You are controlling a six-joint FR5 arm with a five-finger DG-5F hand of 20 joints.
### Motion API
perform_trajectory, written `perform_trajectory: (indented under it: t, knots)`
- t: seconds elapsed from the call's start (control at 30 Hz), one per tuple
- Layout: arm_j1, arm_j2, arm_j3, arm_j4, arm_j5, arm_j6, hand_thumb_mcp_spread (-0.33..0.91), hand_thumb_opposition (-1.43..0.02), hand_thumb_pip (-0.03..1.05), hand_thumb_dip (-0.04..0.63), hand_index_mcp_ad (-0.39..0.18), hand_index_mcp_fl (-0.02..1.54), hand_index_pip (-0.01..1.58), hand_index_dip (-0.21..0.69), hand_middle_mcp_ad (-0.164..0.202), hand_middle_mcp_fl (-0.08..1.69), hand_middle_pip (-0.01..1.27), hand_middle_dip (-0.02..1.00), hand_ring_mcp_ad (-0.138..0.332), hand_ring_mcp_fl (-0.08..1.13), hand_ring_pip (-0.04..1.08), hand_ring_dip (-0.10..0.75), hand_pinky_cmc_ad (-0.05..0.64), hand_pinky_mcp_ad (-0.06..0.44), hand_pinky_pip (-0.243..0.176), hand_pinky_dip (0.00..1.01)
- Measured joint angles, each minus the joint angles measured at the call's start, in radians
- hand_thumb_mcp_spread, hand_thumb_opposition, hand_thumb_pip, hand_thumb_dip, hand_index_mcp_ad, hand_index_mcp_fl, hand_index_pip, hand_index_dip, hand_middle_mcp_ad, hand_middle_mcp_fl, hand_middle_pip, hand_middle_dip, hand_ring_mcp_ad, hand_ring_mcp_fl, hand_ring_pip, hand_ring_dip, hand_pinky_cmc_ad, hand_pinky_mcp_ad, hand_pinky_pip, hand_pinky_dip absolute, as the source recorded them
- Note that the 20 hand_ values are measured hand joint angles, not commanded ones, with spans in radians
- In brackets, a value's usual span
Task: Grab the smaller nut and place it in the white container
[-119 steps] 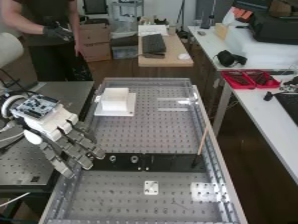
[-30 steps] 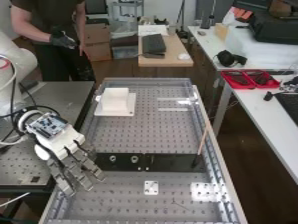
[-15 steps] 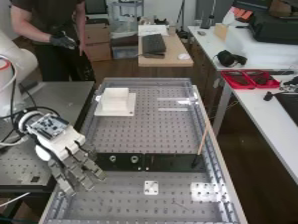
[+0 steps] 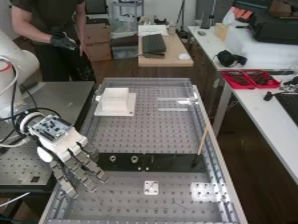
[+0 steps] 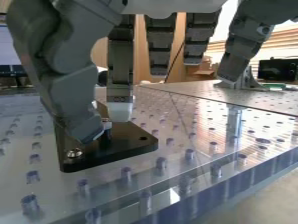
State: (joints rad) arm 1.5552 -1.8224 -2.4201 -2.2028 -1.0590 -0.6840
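Hovers by one end of the black bar [image 4: 169, 162] with straight, relaxed fingers [image 4: 81, 176], set narrowly apart from the thumb [image 5: 76, 95]. Has the smaller nut [image 5: 106, 121] between them on the bar, and the white container [image 4: 116, 97] beyond it.

White container [image 4: 116, 104] (black bar [image 4: 169, 161], too)

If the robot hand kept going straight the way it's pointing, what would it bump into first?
Probably the flat black bar on the bench, just below the hand. I can't tell how small the gap is, or if they already touch.
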Motion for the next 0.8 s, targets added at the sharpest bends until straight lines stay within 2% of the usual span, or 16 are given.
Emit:
perform_trajectory:
  t: [0.17, 0.8]
  knots:
    - [0.002, 0.001, -0.001, 0.0, 0.002, 0.002, 0.4, -0.82, 0.65, 0.253, -0.12, 0.18, 1.55, 0.175, 0.068, 0.12, 0.13, 0.23, 0.147, 0.0, 0.09, 0.11, 0.4, 0.311, -0.091, 0.4]
    - [-0.003, -0.004, -0.002, 0.003, 0.001, 0.003, 0.4, -0.82, 0.65, 0.253, -0.12, 0.18, 1.55, 0.175, 0.07, 0.12, 0.13, 0.23, 0.143, 0.0, 0.09, 0.11, 0.4, 0.311, -0.091, 0.4]
